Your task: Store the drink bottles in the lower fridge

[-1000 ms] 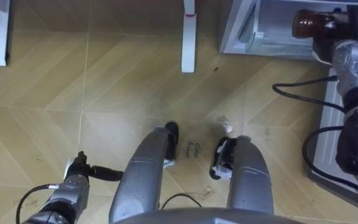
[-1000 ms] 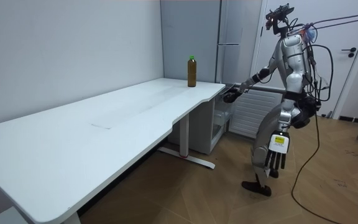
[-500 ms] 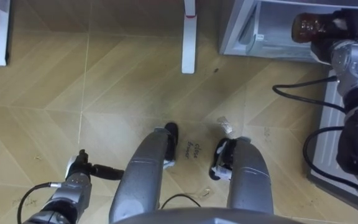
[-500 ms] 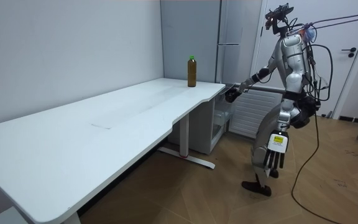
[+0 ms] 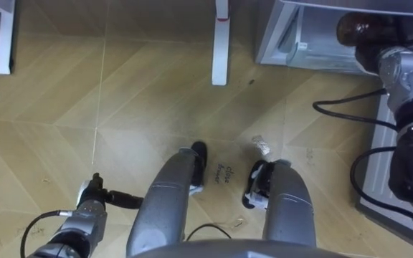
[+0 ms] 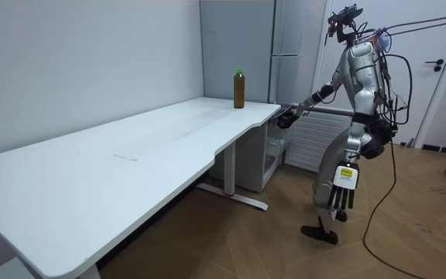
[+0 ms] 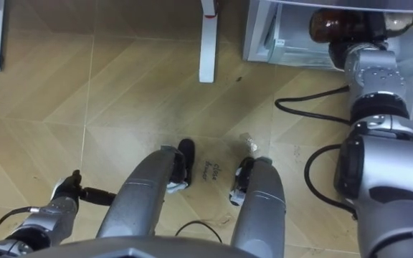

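My right hand is shut on a brown drink bottle, held out in front of the open lower fridge at the top right of the eye views. The room view has this hand stretched toward the grey fridge, beside the table's end. A second brown bottle with a green cap stands upright on the white table near its far corner. My left hand hangs open at my side, holding nothing.
I stand on a wooden floor facing the fridge. A white table leg stands just left of the fridge opening, and another leg is at far left. The fridge's lower door stands open, its white inside showing.
My right hand has carried the brown bottle slightly further toward the fridge opening. My left hand and the bottle on the table have stayed put.
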